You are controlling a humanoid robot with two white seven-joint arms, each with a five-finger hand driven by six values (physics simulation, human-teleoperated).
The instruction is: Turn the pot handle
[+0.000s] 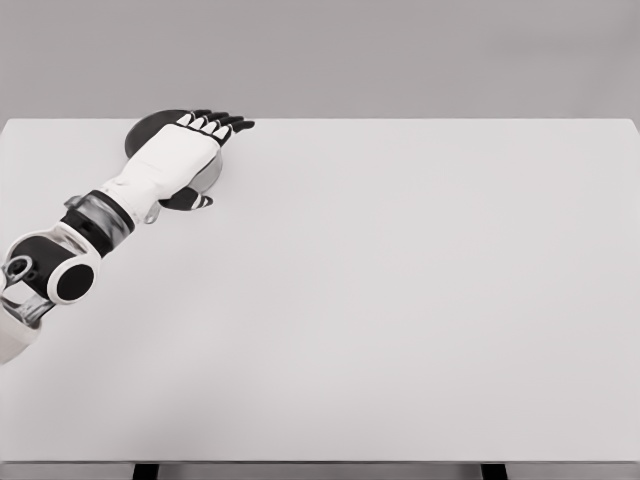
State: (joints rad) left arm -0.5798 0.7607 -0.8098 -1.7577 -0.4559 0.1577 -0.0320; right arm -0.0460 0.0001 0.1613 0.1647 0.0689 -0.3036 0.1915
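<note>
1. At the middle of the left side of the wide white flat desk [400, 300], the left arm's dark round elbow joint [72, 280] enters from the picture's left edge, nearer the camera than anything else on the desk.
2. Farther in over the desk from that side, the white forearm with a black-and-grey wrist band [100, 215] runs diagonally up and to the right.
3. Beyond the wrist, toward the desk's far left edge, the left hand [180, 160] lies palm down, its white back facing the camera.
4. Its black-tipped fingers [222, 123] are stretched out almost straight and close together, pointing right along the desk's far edge; they are not curled around anything that can be seen.
5. Under and behind the hand, at the desk's far left edge, sits the dark grey round metal pot [150, 128], mostly covered by the hand.
6. Just nearer than the hand, a small dark piece [188, 201] pokes out from below the palm onto the desk; whether it is the pot's handle cannot be told.
</note>
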